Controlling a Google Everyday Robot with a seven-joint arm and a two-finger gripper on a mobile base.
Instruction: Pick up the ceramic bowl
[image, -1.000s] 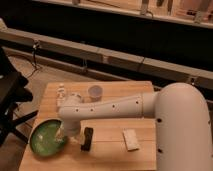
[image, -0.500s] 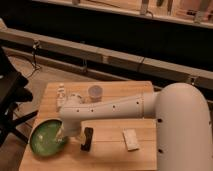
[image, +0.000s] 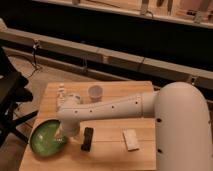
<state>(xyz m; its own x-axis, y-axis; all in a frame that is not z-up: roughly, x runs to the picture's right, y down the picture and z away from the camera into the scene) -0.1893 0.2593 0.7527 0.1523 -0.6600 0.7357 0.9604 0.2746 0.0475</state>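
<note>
The ceramic bowl (image: 46, 138) is wide, shallow and glossy green. It sits on the wooden table (image: 115, 156) at the front left corner. My white arm (image: 115, 106) reaches left across the table. Its wrist bends down at the bowl's right rim. My gripper (image: 63, 134) is at that right rim, over the inside edge of the bowl, mostly hidden under the wrist. The bowl rests on the table.
A small translucent cup (image: 95, 92) stands at the table's back middle. A small white bottle (image: 61, 93) stands at the back left. A black oblong object (image: 88, 138) lies just right of the bowl. A white packet (image: 131, 139) lies further right. A black chair (image: 12, 102) stands left of the table.
The wrist has shifted slightly down and left toward the bowl's right rim. The bowl and the other objects have not moved.
</note>
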